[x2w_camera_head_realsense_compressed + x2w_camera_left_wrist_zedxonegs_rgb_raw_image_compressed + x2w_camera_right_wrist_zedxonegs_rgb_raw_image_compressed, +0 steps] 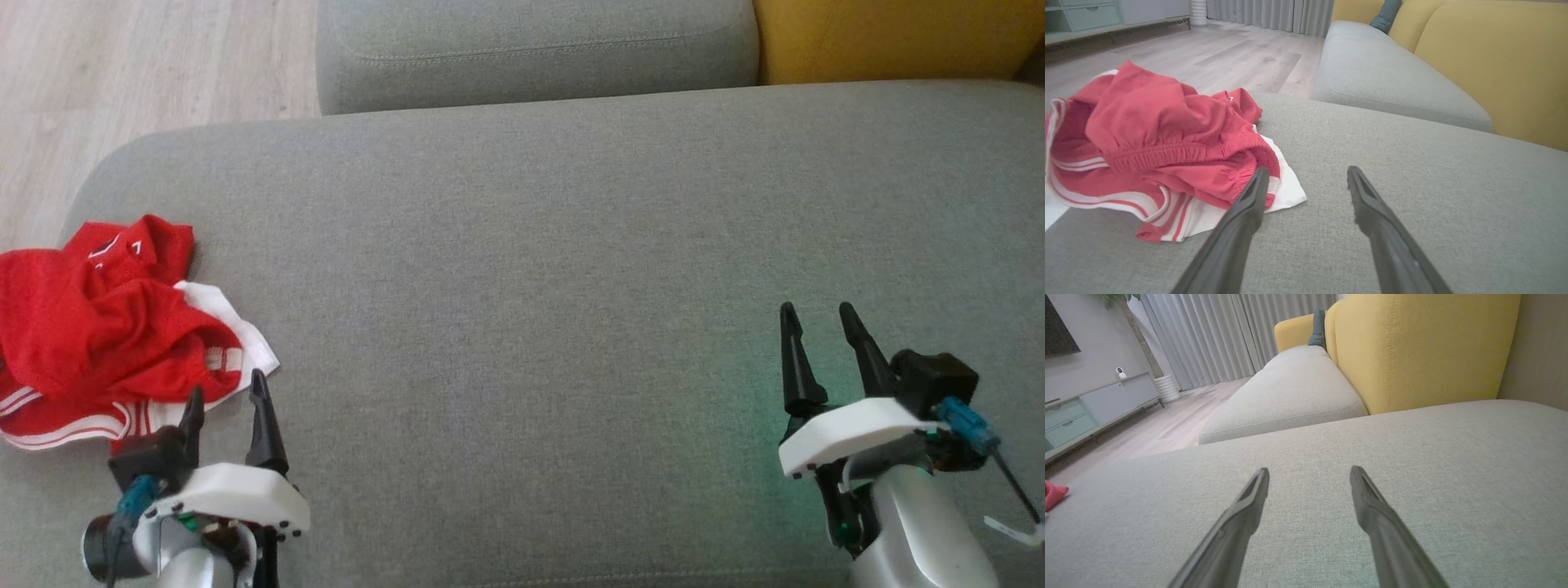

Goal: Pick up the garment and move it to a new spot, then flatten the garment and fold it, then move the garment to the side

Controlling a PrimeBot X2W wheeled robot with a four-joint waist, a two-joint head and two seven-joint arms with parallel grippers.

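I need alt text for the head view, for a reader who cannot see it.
A crumpled red garment with white stripes lies at the left edge of a grey cushion. The open left tool is beside it; the open right tool is far right.

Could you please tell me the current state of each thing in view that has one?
Garment: crumpled in a heap at the grey cushion's left end, unheld.
Left gripper: open, empty, at the heap's near edge.
Right gripper: open, empty, over bare cushion.
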